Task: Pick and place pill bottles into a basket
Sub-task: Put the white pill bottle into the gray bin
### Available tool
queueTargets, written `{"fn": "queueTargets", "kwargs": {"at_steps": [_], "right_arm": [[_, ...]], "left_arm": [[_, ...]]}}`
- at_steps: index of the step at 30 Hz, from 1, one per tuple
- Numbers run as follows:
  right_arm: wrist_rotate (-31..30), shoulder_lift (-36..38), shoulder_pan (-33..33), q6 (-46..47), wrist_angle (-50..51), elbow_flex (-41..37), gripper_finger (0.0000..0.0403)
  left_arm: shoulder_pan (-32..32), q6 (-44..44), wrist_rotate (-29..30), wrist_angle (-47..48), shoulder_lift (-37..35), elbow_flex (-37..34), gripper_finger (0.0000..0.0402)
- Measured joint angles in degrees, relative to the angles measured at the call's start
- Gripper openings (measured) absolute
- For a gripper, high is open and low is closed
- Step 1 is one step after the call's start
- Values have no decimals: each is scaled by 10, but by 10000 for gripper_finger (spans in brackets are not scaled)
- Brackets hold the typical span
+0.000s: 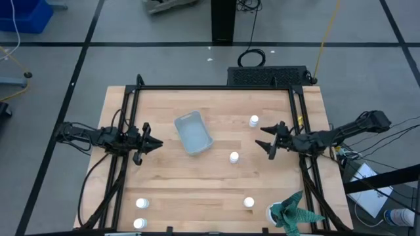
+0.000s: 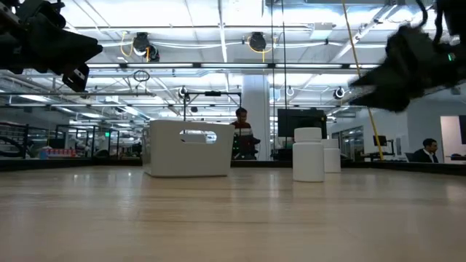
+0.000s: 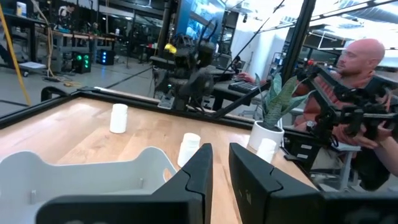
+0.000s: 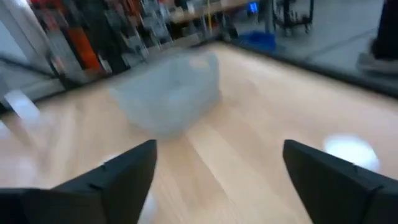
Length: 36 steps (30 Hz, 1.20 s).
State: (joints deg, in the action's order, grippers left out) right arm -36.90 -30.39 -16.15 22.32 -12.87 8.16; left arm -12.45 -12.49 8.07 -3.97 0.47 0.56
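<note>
The pale blue-grey basket [image 1: 193, 133] stands on its base, slantwise, at the table's middle; it also shows in the low view [image 2: 188, 149] and the left wrist view [image 3: 93, 180]. Five white pill bottles stand upright on the table: one far right [image 1: 254, 120], one right of the basket [image 1: 234, 157], one near right [image 1: 249, 202], two at the near left corner [image 1: 142, 204] [image 1: 138, 223]. My left gripper [image 1: 157, 144] hovers left of the basket, fingers almost together, empty. My right gripper [image 1: 264, 141] hovers between the two right-hand bottles, open and empty.
A potted teal-and-white plant [image 1: 292, 211] stands at the near right corner. A black frame [image 1: 213, 87] runs along the table's far, left and right sides. A person [image 3: 354, 93] sits beyond the table's right side. A blue bin [image 1: 23, 14] is on the floor.
</note>
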Motion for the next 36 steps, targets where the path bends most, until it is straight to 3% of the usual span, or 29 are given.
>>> {"fn": "queueTargets", "kwargs": {"at_steps": [4,8,17,20,23,29,31,36], "right_arm": [[-36,-70,5,-54,-16,55,364],[-38,-135,40,-55,34,141,356],[-64,-265,157,127,349,326,339],[-61,-303,199,145,380,352,339],[-22,-334,247,143,389,365,339],[132,-368,311,77,358,367,338],[139,-371,316,74,353,367,338],[85,-371,318,82,370,367,338]], "left_arm": [[0,1,1,0,0,0,58],[0,-1,1,0,0,0,58],[0,-13,1,0,0,0,58],[0,-15,1,0,0,0,58],[0,-15,2,7,0,1,58],[0,-26,5,19,0,2,58],[0,-27,5,19,0,2,58],[0,-31,5,20,0,2,58]]}}
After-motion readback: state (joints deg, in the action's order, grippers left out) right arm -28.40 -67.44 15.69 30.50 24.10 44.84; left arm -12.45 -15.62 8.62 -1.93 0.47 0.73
